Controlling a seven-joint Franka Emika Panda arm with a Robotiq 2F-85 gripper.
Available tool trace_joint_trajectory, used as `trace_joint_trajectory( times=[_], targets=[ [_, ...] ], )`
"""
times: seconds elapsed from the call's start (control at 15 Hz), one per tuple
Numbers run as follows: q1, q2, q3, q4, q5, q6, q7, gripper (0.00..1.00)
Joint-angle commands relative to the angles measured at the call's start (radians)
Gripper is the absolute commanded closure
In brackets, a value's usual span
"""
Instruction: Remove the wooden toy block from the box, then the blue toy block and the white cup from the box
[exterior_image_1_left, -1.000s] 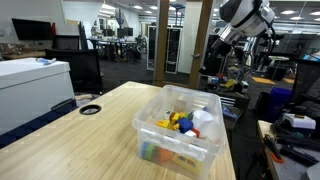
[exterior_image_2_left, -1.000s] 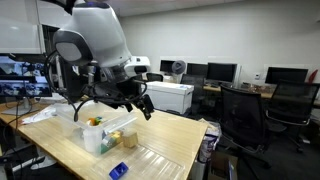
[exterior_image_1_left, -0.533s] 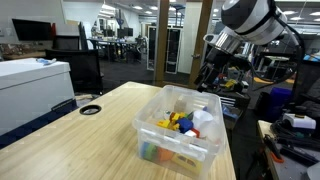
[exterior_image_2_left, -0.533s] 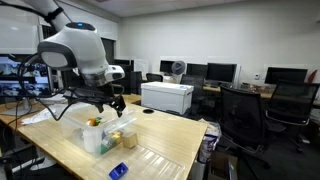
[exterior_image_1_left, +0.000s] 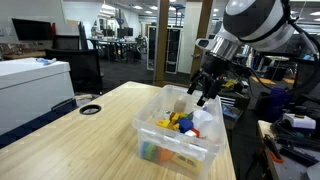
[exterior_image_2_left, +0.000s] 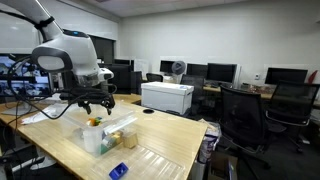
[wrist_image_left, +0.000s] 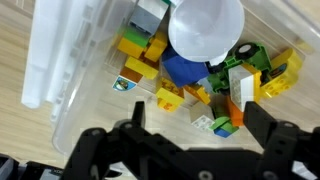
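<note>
The clear plastic box stands on the wooden table and shows in both exterior views. It holds several toy blocks. A pale tan wooden block stands at its far side. In the wrist view the white cup lies over a blue block, among yellow, green and orange pieces. A pale block shows at the top edge. My gripper hangs open and empty just above the box's far end, its fingers spread over the blocks.
The box's thick rim runs down the left of the wrist view. A small blue thing lies on the table outside the box. A round cable hole is in the tabletop. Office chairs and desks stand beyond the table edge.
The arm has swung in and come down from well above and beside the box to just over its far end. The fingers stay open. The blocks have not moved.
</note>
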Motion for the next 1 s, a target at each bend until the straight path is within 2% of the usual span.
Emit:
trace_joint_trajectory(
  times=[0.0,0.2,0.4,0.47,0.6,0.73,0.93],
  targets=[
    [-0.022,0.094,0.009,-0.001,-0.074,0.014,0.026,0.0],
    [-0.039,0.212,-0.006,0.002,-0.196,0.03,0.124,0.0],
    [-0.034,0.25,-0.039,0.004,-0.302,0.019,0.226,0.0],
    [-0.033,0.247,-0.049,0.004,-0.324,0.017,0.247,0.25],
    [-0.032,0.239,-0.055,0.003,-0.337,0.019,0.259,0.33],
    [-0.03,0.233,-0.06,0.004,-0.344,0.02,0.27,0.5],
    [-0.027,0.179,-0.061,-0.007,-0.346,0.024,0.275,0.58]
  ],
)
